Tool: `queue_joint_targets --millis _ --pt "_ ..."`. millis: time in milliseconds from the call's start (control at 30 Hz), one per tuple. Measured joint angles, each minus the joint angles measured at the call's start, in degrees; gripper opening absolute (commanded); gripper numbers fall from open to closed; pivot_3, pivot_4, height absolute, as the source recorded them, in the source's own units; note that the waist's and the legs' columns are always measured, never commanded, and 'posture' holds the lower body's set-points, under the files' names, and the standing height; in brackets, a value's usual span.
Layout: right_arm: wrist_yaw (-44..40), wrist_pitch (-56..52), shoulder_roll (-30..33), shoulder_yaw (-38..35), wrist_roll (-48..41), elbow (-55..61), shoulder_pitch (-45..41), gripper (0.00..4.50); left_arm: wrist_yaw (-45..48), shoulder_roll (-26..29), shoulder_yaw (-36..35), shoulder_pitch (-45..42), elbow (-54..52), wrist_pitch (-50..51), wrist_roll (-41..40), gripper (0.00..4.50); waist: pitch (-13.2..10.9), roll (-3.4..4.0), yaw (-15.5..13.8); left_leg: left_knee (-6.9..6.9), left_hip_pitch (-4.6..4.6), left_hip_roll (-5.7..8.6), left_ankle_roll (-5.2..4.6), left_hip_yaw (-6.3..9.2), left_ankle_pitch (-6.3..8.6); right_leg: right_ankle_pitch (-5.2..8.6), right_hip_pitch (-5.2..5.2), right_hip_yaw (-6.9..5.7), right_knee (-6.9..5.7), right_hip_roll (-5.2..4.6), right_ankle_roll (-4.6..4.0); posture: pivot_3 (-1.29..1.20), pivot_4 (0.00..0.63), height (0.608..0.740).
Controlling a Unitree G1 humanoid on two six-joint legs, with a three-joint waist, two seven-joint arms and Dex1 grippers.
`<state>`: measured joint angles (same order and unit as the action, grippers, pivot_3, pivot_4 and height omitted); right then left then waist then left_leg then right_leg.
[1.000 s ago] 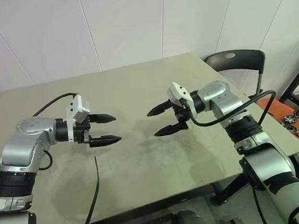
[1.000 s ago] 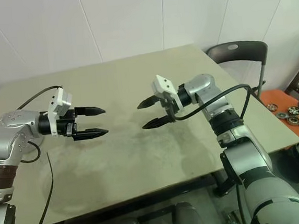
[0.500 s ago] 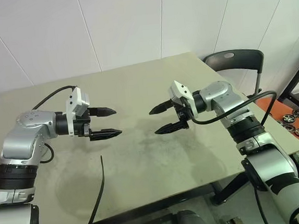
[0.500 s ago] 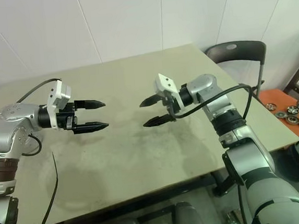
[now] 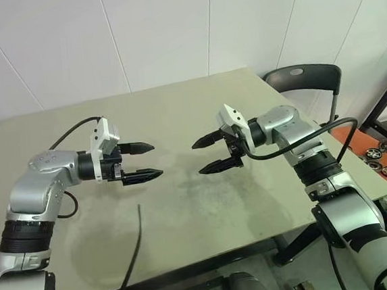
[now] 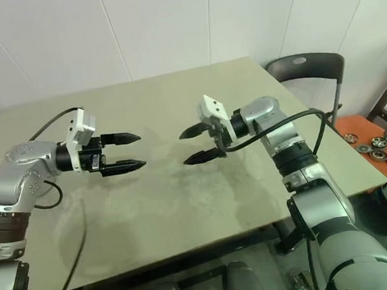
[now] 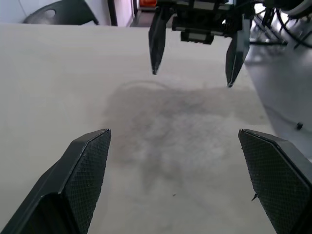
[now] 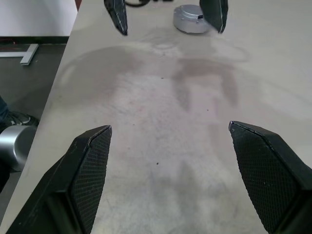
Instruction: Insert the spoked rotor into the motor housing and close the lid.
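Observation:
My left gripper (image 5: pixel 157 159) hovers open over the left half of the beige table (image 5: pixel 186 220), pointing toward the middle. Facing it across a short gap, my right gripper (image 5: pixel 197 159) also stands open above the table. Nothing lies between either pair of fingers. The left wrist view looks past its own fingertips (image 7: pixel 92 146) to the right gripper (image 7: pixel 191 79) opposite. Likewise, the right wrist view has the left gripper (image 8: pixel 172 32) straight ahead over the stained tabletop. Beyond it on the table is a round silver part that looks like the motor housing; the spoked rotor and the lid are out of view.
A black chair (image 5: pixel 303 81) stands at the table's far right corner. Beyond it, several small round wheel-like parts (image 5: pixel 377 156) lie on an orange mat, too small to identify. A black cable (image 5: pixel 132 252) hangs from my left arm over the table's near edge.
The left arm's elbow has shifted a little and its cable has swung to the right. Both grippers stay open in about the same places.

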<state>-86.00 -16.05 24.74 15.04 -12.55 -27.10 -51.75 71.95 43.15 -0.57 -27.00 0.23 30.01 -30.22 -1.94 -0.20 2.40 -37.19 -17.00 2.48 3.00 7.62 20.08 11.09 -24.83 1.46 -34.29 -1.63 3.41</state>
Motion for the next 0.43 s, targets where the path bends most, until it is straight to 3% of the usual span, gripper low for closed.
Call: queue_joint_targets --millis 433 --pt "0.01 0.18 -0.02 -0.03 0.01 -0.44 -0.08 4.04 0.3 0.07 -0.29 -2.11 1.41 -0.53 0.21 4.46 0.0 0.0 0.08 -0.05 0.17 0.01 0.0 -0.02 0.0 -0.02 0.16 0.0 -0.01 0.02 -0.03 0.0 0.0 0.74"
